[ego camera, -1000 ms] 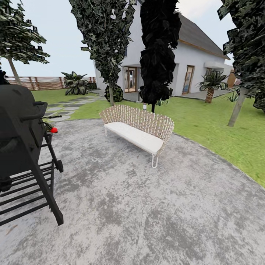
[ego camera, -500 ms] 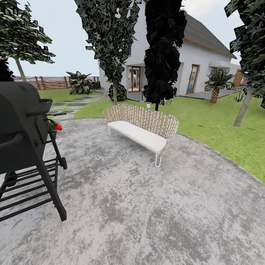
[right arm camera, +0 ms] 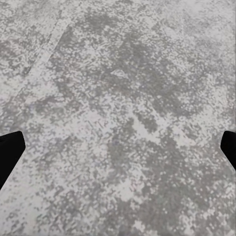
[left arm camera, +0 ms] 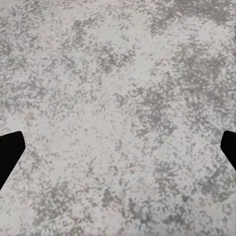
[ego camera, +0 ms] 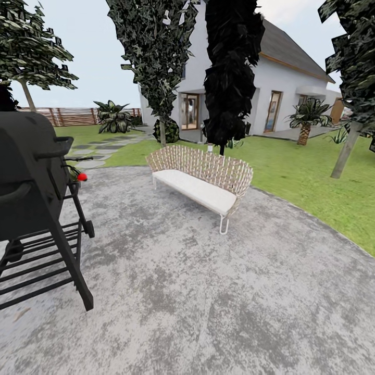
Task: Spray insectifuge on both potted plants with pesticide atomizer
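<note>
Mottled grey patio (ego camera: 219, 302); woven wicker bench (ego camera: 200, 179); black slatted grill (ego camera: 31, 208); both grippers (left arm camera: 118, 152) (right arm camera: 118, 152) spread wide, empty.

Garden count from the head view: one of most things, one palm.

One black grill (ego camera: 31, 177) at left, one wicker sofa (ego camera: 200, 179) mid-frame, one white house (ego camera: 260, 94) behind. One slatted fence (ego camera: 78, 115) upper left, one broad-leaved shrub (ego camera: 113, 117) beside it, and one palm (ego camera: 307, 117) at right.
</note>
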Tool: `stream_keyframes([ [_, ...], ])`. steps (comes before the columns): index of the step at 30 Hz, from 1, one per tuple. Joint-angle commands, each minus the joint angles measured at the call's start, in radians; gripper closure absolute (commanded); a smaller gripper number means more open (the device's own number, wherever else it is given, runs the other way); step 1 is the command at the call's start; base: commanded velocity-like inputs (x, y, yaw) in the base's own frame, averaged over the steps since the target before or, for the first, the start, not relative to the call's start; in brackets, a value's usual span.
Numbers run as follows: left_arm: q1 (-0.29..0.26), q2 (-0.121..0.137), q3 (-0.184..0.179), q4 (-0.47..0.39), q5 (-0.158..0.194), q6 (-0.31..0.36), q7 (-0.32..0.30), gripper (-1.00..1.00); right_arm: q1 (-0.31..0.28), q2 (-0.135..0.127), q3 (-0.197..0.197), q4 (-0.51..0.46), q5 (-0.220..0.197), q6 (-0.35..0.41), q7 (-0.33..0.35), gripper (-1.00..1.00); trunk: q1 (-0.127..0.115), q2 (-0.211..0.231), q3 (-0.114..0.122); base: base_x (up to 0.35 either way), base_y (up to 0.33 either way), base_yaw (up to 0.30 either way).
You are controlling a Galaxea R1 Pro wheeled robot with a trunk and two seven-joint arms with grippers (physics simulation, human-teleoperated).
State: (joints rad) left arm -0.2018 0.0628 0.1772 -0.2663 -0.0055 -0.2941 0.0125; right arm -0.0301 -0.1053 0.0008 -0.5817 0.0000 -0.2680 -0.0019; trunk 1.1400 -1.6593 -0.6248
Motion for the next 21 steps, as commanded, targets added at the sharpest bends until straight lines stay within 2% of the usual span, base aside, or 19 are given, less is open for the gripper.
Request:
stream_keyframes([
  [1, -0.001, 0.0, 0.001, 0.001, -0.001, -0.004, 0.001, -1.0, -0.001, 0.0, 0.0, 0.0, 0.001, -0.003, 0.001, -1.0, 0.004, -0.008, -0.004, 0.0, 0.0, 0.0],
  [18, 0.0, -0.001, 0.001, 0.001, -0.001, -0.002, 0.001, -1.0, -0.001, 0.0, 0.002, 0.003, 0.004, -0.002, -0.001, -1.0, 0.069, -0.127, -0.057, 0.0, 0.0, -0.001],
  [21, -0.001, -0.001, 0.001, 0.001, -0.002, -0.002, 0.001, -1.0, -0.001, 0.0, 0.001, 0.003, 0.003, -0.002, -0.001, -1.0, 0.081, -0.148, -0.067, 0.0, 0.0, -0.115],
])
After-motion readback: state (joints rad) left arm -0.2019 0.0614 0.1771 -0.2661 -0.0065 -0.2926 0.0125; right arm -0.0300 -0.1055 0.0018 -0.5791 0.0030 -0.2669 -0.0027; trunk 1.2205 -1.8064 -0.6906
